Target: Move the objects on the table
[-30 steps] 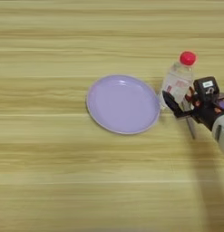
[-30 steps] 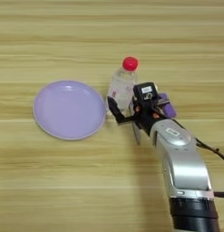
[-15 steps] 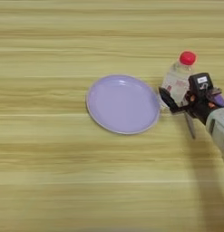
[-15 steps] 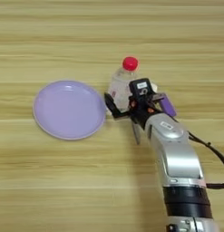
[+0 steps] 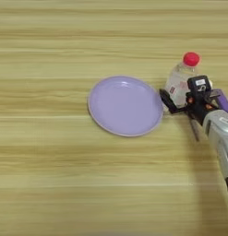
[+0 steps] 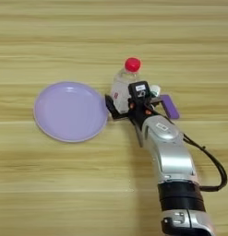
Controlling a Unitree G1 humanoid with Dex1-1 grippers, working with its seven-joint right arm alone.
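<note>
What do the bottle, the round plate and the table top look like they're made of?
The bottle looks like thin clear plastic: you see through its body, and its red cap is opaque, probably plastic too. The plate seems smooth moulded plastic, an even lavender with a soft sheen, though glazed ceramic can't be ruled out. The table shows light yellowish wood grain in horizontal streaks, real wood or laminate.

From my seat, the surface [image 6: 64, 184] lies open across its whole left side, the near strip and the far strip, so there's room to sweep through there. The crowding is right of centre: the lavender plate [image 6: 69, 110] sits just beside the bottle [image 6: 122, 83], with my pincer [image 6: 122, 103] and silver forearm [image 6: 168, 156] filling the gap around them. A purple block [image 6: 170, 106] closes off the bottle's right side.
</note>
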